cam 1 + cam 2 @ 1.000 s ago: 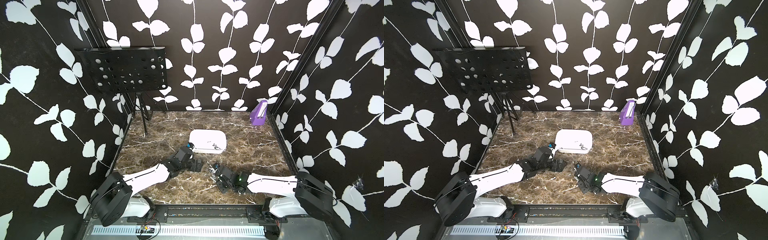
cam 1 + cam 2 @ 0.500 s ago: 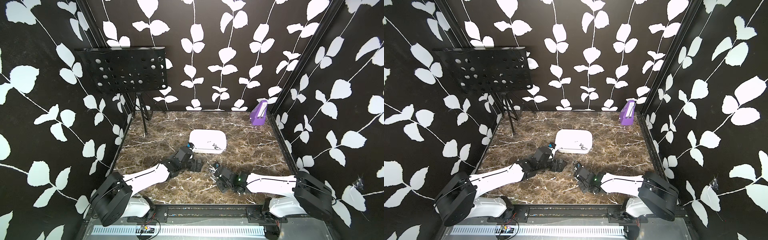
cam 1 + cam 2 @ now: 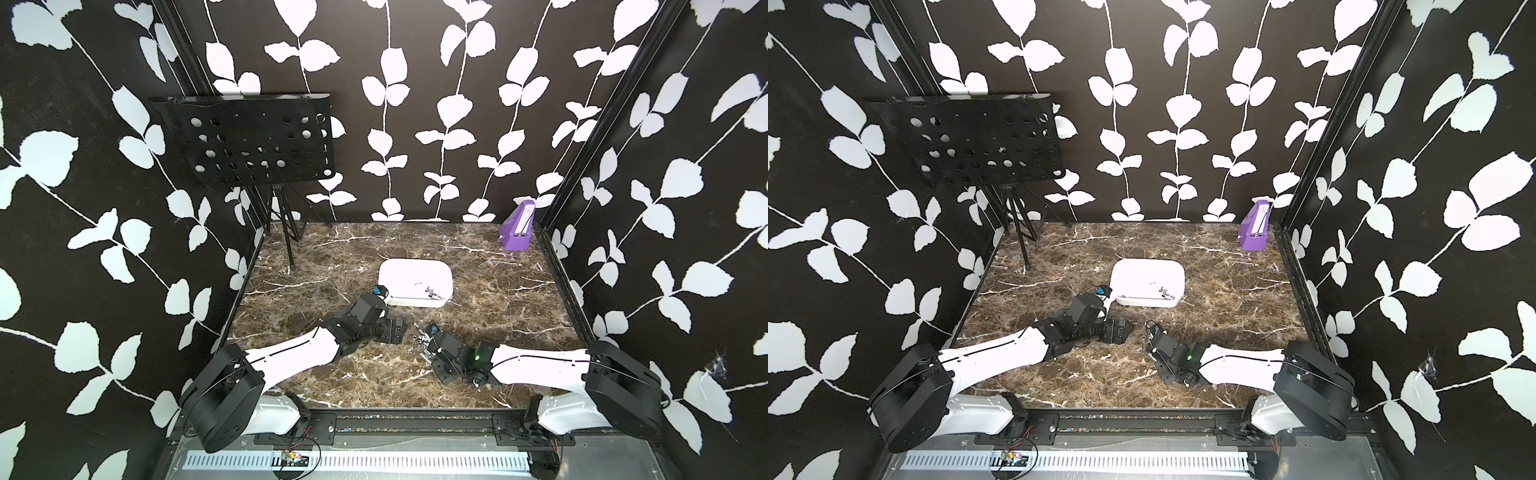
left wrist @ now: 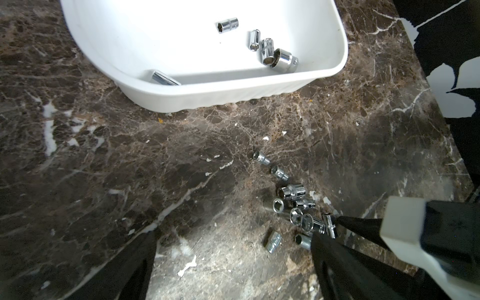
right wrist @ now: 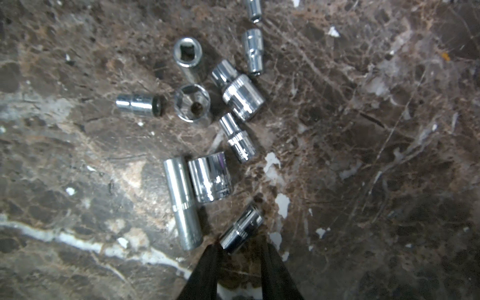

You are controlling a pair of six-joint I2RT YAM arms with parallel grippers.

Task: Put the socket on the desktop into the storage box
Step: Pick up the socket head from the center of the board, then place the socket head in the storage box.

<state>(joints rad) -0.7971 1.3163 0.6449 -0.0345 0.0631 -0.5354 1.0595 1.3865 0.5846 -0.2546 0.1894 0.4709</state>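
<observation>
Several chrome sockets [image 5: 207, 179] lie in a loose cluster on the brown marble desktop [image 3: 498, 299], in front of the white storage box [image 3: 388, 270]. My right gripper [image 5: 239, 245] is low over the near end of the cluster, jaws a little apart. One small socket [image 5: 242, 227] lies slanted between its fingertips, touching one finger [image 5: 207, 262]. My left gripper [image 4: 233, 249] hangs open beside the cluster with nothing held. A short socket [image 4: 272, 241] lies on the desktop near one of the left gripper's fingers. Several sockets [image 4: 272, 52] lie inside the storage box [image 4: 233, 88].
A small purple wedge-shaped box [image 3: 517, 230] stands at the back right corner. A black perforated music stand [image 3: 249, 145] rises at the back left, its tripod leg [image 3: 289, 249] on the desktop. Patterned walls close in three sides.
The right gripper has edged very slightly to the left at the socket cluster. The left arm and the storage box have not moved.
</observation>
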